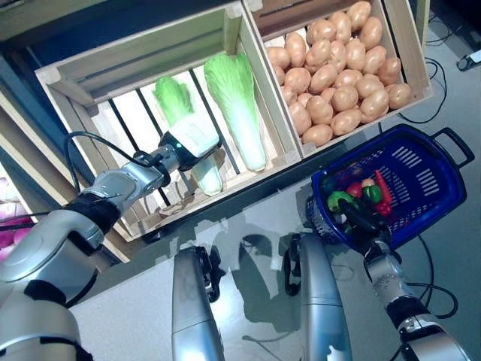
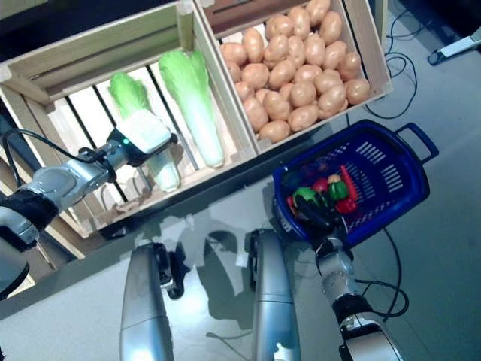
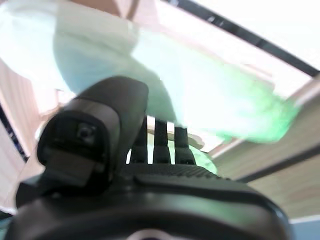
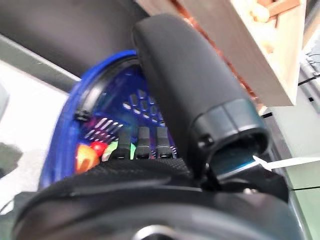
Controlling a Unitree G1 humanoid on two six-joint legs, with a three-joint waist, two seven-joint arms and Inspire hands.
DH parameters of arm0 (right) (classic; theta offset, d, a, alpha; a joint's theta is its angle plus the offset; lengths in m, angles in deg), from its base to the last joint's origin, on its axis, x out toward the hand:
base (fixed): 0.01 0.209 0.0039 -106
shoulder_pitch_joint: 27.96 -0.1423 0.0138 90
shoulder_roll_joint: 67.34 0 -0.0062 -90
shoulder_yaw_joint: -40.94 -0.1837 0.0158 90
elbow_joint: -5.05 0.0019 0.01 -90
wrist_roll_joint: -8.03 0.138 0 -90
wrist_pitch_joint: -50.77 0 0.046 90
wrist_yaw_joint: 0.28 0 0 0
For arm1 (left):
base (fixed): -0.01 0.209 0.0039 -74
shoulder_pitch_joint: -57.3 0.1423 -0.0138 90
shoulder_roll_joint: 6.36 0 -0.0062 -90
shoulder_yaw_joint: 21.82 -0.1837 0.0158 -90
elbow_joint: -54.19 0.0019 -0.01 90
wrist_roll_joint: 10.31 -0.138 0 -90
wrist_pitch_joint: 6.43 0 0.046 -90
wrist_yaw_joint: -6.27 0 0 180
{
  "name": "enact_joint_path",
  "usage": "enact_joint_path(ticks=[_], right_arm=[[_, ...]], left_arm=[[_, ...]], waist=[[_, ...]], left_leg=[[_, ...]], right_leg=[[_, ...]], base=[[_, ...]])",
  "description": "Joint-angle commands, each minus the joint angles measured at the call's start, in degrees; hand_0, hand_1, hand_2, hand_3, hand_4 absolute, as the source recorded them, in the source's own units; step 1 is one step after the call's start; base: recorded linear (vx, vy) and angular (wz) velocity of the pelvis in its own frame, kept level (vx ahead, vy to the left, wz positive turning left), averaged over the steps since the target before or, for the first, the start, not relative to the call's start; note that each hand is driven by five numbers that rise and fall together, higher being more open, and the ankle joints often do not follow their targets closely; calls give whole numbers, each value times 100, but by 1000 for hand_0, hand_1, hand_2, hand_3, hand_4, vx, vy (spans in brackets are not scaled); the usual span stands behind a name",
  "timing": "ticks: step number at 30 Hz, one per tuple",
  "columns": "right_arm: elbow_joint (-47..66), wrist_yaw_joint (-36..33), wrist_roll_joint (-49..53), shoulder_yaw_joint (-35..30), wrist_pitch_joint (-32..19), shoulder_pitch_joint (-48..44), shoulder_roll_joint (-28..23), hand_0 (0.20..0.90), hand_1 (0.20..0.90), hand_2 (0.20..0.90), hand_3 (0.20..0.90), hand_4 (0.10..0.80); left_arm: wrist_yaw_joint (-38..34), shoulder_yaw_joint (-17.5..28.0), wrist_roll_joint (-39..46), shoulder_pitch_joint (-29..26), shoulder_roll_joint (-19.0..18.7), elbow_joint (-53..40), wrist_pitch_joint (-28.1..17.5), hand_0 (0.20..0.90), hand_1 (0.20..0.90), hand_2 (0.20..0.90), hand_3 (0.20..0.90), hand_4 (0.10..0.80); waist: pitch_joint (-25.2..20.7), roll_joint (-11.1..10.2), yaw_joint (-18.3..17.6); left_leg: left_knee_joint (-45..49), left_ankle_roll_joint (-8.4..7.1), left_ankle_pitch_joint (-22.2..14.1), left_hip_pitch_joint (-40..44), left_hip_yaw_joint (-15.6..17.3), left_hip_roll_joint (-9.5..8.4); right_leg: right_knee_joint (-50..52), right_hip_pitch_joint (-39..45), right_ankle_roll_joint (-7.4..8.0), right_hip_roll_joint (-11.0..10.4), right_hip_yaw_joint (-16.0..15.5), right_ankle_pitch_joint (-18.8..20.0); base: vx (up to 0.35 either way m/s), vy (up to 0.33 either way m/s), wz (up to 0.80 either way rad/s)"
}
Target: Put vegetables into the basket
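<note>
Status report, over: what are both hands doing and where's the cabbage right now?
Left hand starting to close round the nearer cabbage, in the slatted crate. Right hand open at the blue basket rim, small vegetables inside. Second cabbage lies untouched alongside. Crate's front wall in the way to the basket.

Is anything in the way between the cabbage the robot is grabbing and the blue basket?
Yes. The left hand is on the smaller cabbage inside the wooden crate. The crate's front wall and the other cabbage lie towards the blue basket, so lifting it over looks necessary. The right hand is open at the basket's rim.
</note>
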Motion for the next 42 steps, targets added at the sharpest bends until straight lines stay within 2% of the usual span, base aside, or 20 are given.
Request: enact_joint_path(ticks=[1,8,15,17,18,20,28,32,35,37,38,42], right_arm=[[544,148,130,-463,-480,-64,-112,900,900,900,900,800],[506,459,196,-305,-524,-168,-136,900,900,900,900,800],[459,523,258,-259,-502,-35,-123,900,900,900,900,800],[458,490,214,-251,-507,45,-54,900,900,900,900,800],[468,487,207,-254,-499,65,-46,900,900,900,900,800],[487,480,148,-268,-453,134,-33,900,900,900,900,800],[431,636,-204,-287,-489,395,43,900,900,900,900,800],[327,620,-198,-316,-392,395,55,900,900,900,900,800],[362,535,-200,-269,-371,453,85,900,900,900,900,800],[342,592,-234,-284,-344,497,86,900,900,900,900,800],[350,598,-232,-283,-324,507,67,900,900,900,900,800],[350,533,-169,-224,-281,425,-4,900,900,900,900,800]], left_arm=[[281,-354,130,677,-354,703,-122,300,300,300,300,400],[-413,-378,285,770,-335,605,-409,300,300,300,300,400],[-610,-346,808,922,-387,321,-676,300,300,300,300,400],[-670,-256,1071,1052,-336,228,-753,300,300,300,300,400],[-678,-224,1121,1080,-333,187,-765,300,300,300,300,400],[-728,-106,1279,1194,-307,116,-840,300,300,300,300,400],[-810,393,1453,1603,-176,152,-963,300,300,300,300,400],[-840,453,1626,1693,-154,271,-993,300,300,300,300,400],[-711,715,2157,1824,-108,297,-864,300,300,300,300,400],[-567,831,1883,1932,-76,346,-765,300,300,300,300,400],[-502,813,1696,1944,-70,388,-755,900,900,900,900,800],[-116,584,1298,1855,-95,471,-617,900,900,900,900,800]], waist=[[-74,-134,13],[-285,-39,21],[-535,-3,76],[-642,-2,107],[-650,-3,112],[-762,-6,149],[-1007,-58,252],[-1037,-86,267],[-1019,-94,295],[-985,-84,308],[-971,-87,305],[-889,-112,281]], left_leg=[[-740,231,128,318,194,86],[-1682,174,446,1285,401,238],[-2709,117,721,2225,575,301],[-3175,127,842,2602,658,289],[-3341,166,1023,2645,711,300],[-3692,156,1093,2958,775,279],[-4300,186,1142,3740,953,202],[-4431,172,1165,3914,967,169],[-4572,172,1219,4021,965,125],[-4647,163,1254,4055,960,111],[-4653,160,1257,4059,962,102],[-4577,140,1219,4010,951,106]], right_leg=[[-196,715,172,-120,-38,79],[-1257,1698,32,-264,-148,331],[-2150,2526,99,-431,-274,543],[-2523,2842,140,-458,-314,652],[-2667,2872,102,-464,-352,815],[-2990,3159,136,-503,-394,900],[-3596,3921,217,-591,-612,1067],[-3731,4105,230,-600,-682,1097],[-3911,4247,225,-549,-698,1157],[-3999,4310,233,-529,-711,1183],[-4010,4316,229,-521,-718,1188],[-3984,4300,219,-527,-743,1173]], base=[[36,11,-17],[29,30,1],[76,17,-2],[44,4,1],[0,0,0],[30,6,0],[79,13,-2],[53,3,-2],[10,1,0],[0,0,0],[0,0,0],[0,0,0]])
